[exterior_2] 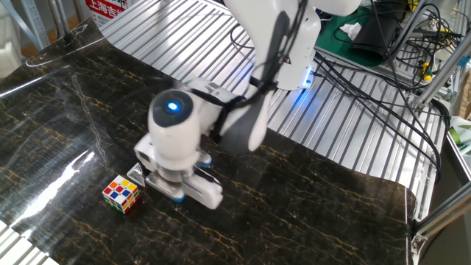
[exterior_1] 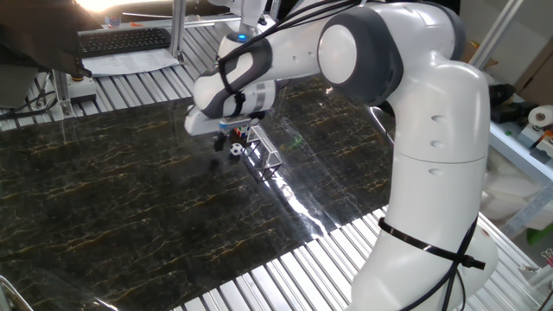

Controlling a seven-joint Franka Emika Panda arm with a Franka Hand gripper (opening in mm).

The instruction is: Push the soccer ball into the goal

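Dark marble table (exterior_1: 104, 199): soccer ball (exterior_1: 235, 149) could easily get nudged past the goal (exterior_1: 263, 151), hand (exterior_1: 230, 138) opening can't be made out.

The only writing that shows is on a red-and-white sign (exterior_2: 108, 6) at the far left edge of the other fixed view, beyond the desk; its red characters are cut off and only partly readable.
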